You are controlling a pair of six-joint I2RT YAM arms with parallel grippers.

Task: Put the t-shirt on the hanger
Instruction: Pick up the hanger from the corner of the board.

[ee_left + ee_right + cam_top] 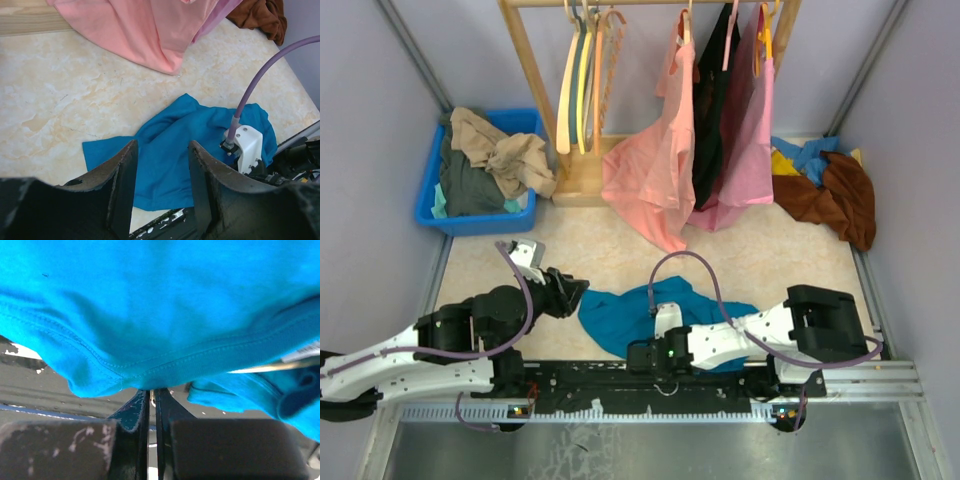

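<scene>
Pale lavender walls (360,120) enclose a cream, marble-patterned desk (620,250). A light wooden clothes rack (531,75) stands at 12 o'clock and a blue plastic bin (470,226) at 10 o'clock. The light is soft and even.

A: Any legible text, labels or numbers in any view?
B: None. t-shirt (615,315) is plain, no print.
A: The bin?
B: blue bin (470,226) shows no readable marking. A white strip (307,349) at the right edge of the right wrist view carries dark marks, too blurred to read.
</scene>
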